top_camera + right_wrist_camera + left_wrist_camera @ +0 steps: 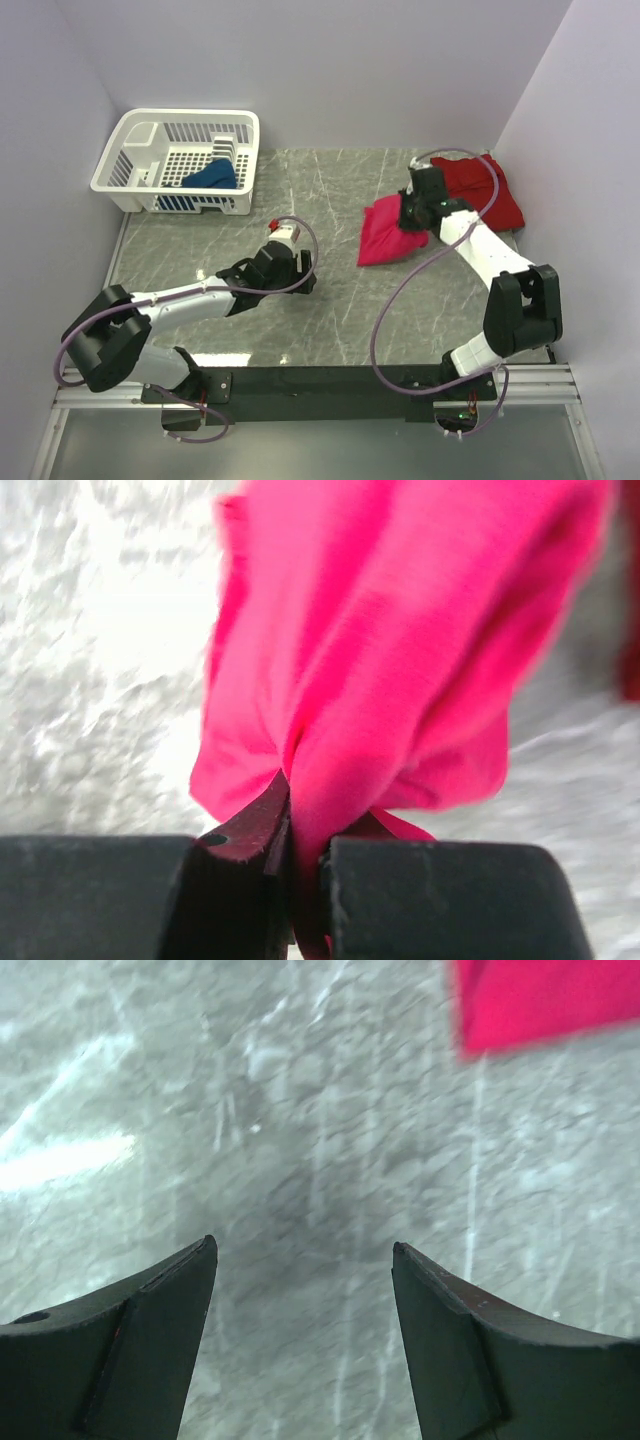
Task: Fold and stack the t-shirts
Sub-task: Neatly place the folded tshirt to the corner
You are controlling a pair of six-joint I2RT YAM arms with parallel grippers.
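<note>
Right pincer (pixel 306 865) tight on magenta t-shirt (pixel 400 650)

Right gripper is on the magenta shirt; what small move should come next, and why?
Probably a small lift: the right gripper is shut on a bunched fold of the magenta shirt, which lies beside the darker red shirt, so raising it frees it for stacking there.

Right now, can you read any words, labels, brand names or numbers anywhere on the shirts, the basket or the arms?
No readable text in any view.
The magenta t-shirt, darker red t-shirt, dark blue t-shirt and white basket show no print or label.
A small red part on the left arm is too small to tell.
</note>
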